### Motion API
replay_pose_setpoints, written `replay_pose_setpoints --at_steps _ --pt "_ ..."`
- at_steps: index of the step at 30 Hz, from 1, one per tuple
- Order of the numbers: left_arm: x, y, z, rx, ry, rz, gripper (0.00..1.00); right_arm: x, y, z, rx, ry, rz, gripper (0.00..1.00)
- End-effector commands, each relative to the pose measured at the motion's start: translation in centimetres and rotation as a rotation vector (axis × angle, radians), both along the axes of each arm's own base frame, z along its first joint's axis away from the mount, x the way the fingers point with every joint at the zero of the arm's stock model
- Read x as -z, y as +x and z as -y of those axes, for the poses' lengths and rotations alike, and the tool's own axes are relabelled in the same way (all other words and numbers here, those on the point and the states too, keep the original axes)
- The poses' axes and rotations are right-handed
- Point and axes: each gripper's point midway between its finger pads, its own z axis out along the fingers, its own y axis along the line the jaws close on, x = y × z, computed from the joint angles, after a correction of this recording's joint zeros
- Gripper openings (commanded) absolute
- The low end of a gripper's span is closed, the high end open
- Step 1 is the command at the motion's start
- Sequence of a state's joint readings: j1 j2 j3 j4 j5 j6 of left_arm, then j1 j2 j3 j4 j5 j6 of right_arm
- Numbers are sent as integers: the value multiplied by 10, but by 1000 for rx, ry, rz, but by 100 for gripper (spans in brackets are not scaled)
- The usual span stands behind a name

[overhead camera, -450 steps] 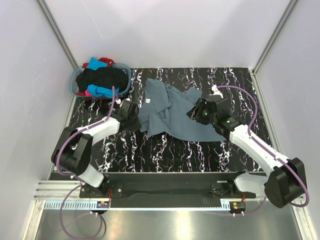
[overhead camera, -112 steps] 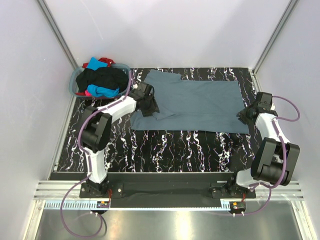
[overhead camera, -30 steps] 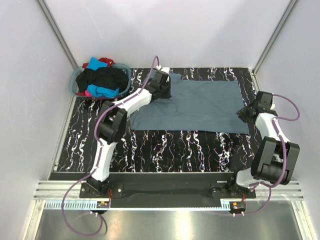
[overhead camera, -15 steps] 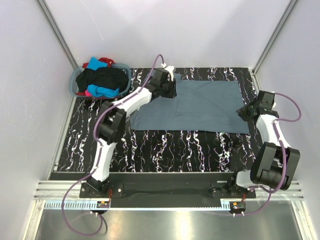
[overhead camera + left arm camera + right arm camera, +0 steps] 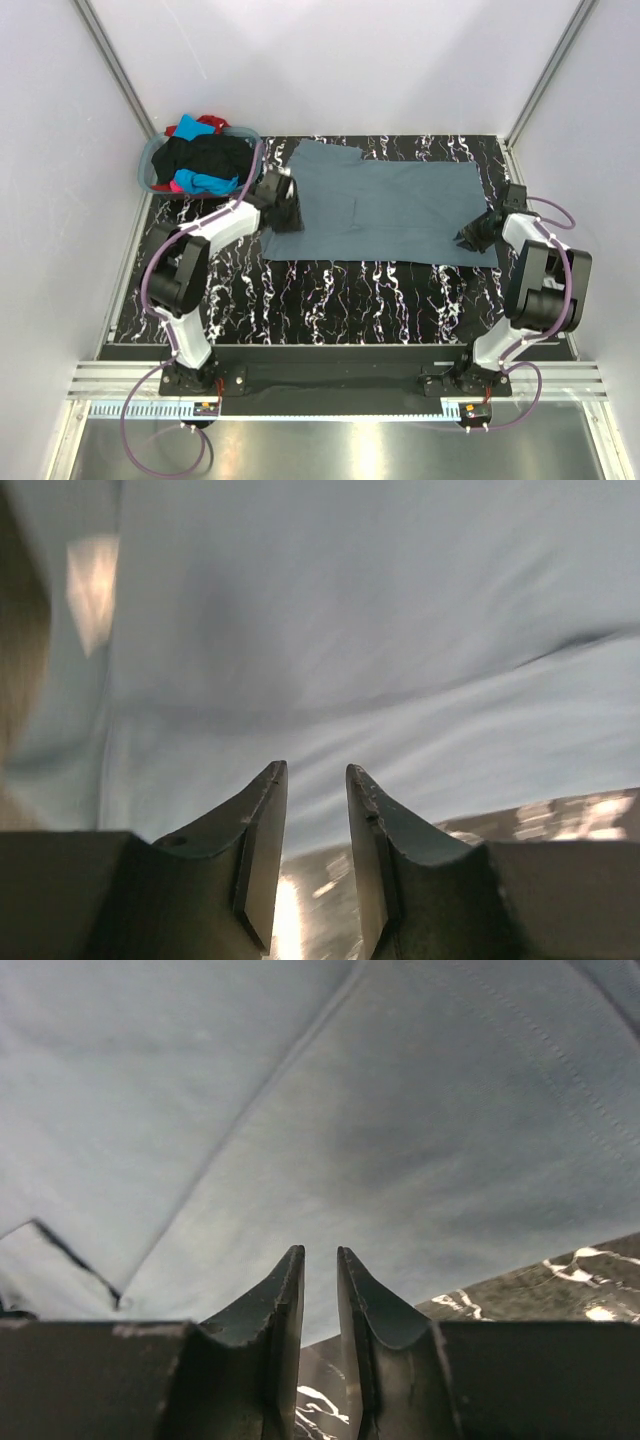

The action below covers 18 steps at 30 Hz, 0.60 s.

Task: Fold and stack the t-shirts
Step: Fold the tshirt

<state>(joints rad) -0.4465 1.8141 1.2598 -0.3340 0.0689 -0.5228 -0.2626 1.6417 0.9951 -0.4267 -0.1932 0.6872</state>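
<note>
A slate blue-grey t-shirt [image 5: 400,205] lies spread flat on the black marbled table [image 5: 330,290]. My left gripper [image 5: 290,208] sits low at the shirt's left edge. In the left wrist view it [image 5: 315,772] is open with nothing between the fingers, and the shirt [image 5: 350,630] lies just ahead. My right gripper [image 5: 470,238] rests at the shirt's near right corner. In the right wrist view it [image 5: 320,1252] stands slightly open and empty, with the fabric [image 5: 400,1110] in front. More t-shirts, black [image 5: 205,155], turquoise [image 5: 200,183] and red [image 5: 208,122], are piled in the basket.
The round grey-blue laundry basket [image 5: 148,170] stands at the table's back left corner, close behind my left arm. White walls with metal rails enclose the table on three sides. Bare marbled table runs along the shirt's near side.
My left gripper has opened, letting go of the fabric near the collar, and has drawn back left to the shirt's edge. The shirt's left part now lies spread out. My right gripper shifted slightly towards the near right corner.
</note>
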Motion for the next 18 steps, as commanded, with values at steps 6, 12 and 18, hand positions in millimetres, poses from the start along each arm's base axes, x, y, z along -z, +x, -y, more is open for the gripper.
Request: replay_pose_setpoints --at_steps 6,12,18 --pt "45 -34 -28 -105 119 -124 35 18 -15 31 34 -138 -103 24" --pt "54 -56 -35 -135 154 -143 36 32 -46 60 92 -162 -175 24" --pt "76 -85 -57 -166 239 -180 36 48 -73 77 143 -139 -256 23"
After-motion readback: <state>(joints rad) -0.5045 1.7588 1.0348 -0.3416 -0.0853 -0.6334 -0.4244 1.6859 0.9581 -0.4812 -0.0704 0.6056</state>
